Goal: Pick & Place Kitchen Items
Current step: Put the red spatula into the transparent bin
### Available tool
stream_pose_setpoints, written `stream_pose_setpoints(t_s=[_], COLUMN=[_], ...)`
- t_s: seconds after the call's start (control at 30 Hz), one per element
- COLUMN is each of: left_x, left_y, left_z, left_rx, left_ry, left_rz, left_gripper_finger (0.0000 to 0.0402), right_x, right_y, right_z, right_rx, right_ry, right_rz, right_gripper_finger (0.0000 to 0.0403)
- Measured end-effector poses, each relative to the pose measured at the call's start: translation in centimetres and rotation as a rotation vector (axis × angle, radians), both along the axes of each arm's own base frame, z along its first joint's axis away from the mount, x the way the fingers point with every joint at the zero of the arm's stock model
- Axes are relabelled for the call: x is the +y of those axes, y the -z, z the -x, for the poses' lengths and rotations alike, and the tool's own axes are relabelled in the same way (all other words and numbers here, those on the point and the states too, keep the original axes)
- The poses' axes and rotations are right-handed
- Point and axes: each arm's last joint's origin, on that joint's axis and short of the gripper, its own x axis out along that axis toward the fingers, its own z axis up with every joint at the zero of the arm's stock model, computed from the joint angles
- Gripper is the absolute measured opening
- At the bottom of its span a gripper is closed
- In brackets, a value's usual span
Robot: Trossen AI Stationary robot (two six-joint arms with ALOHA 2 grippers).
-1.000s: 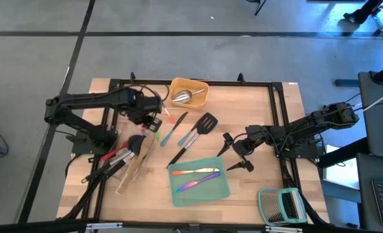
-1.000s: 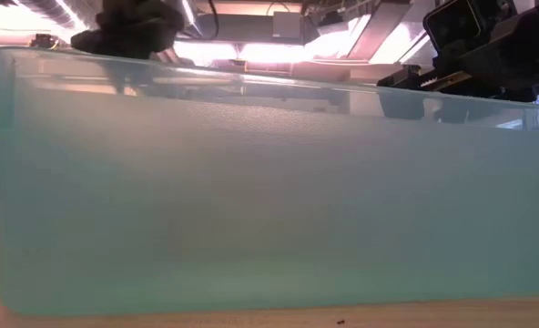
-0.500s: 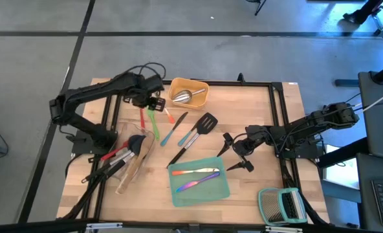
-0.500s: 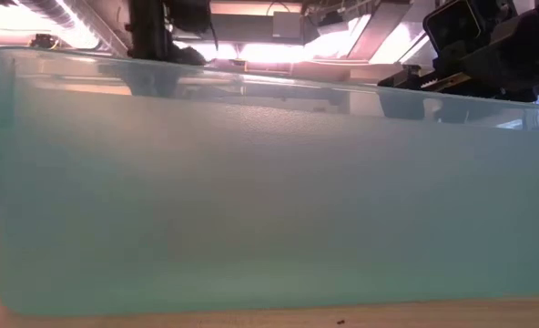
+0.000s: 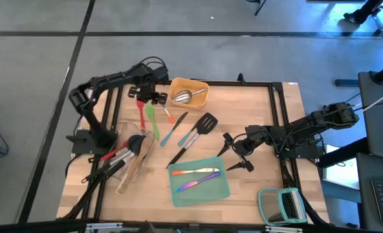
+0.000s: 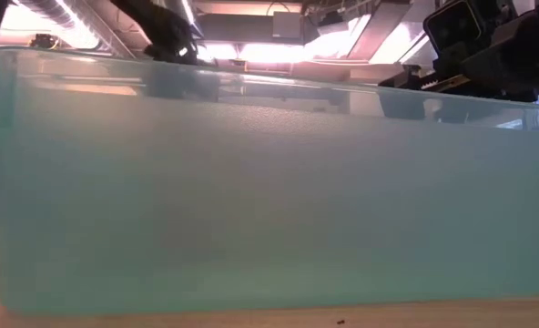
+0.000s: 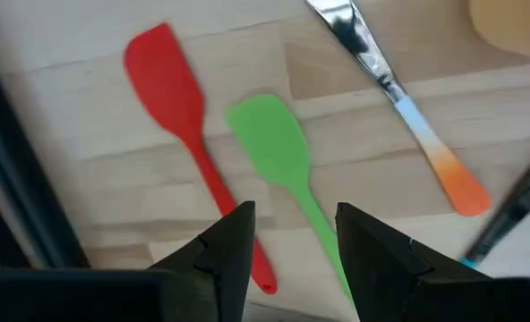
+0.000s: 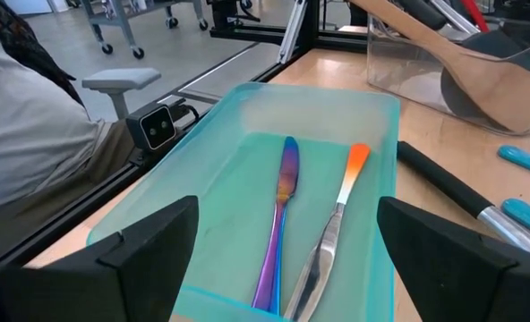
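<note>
High view shows the red spatula (image 5: 140,113) and green spatula (image 5: 153,120) lying side by side on bare wood near the table's far left edge; my left gripper (image 5: 144,97) hovers just above their blades, fingers apart, empty. My right gripper (image 5: 233,153) waits wide open beside the teal tray (image 5: 223,191).

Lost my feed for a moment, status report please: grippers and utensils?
Left gripper open, empty, above the red spatula and green spatula on the table. Right gripper open, empty, beside the teal tray. Nothing in the way.
</note>
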Motion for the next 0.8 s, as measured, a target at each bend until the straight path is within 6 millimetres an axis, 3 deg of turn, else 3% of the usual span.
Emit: stream_pose_setpoints(t_s=[0.27, 0.53, 0.8], left_x=[-0.4, 0.4, 2.2], left_y=[2.3, 2.0, 2.3], left_z=[-1.9, 1.4, 2.3], left_rx=[0.013, 0.250, 0.212], left_ry=[0.114, -0.140, -0.200], left_rz=[0.057, 0.110, 0.050], left_gripper_finger=[0.0150, 0.0116, 0.0044], right_x=[0.0, 0.0, 0.0], right_y=[0.0, 0.0, 0.0], right_z=[0.0, 0.0, 0.0], right_rx=[0.000, -0.003, -0.002], right_ry=[0.000, 0.000, -0.002], right_rz=[0.000, -0.001, -0.001], right_gripper_finger=[0.0346, 0.0346, 0.0346])
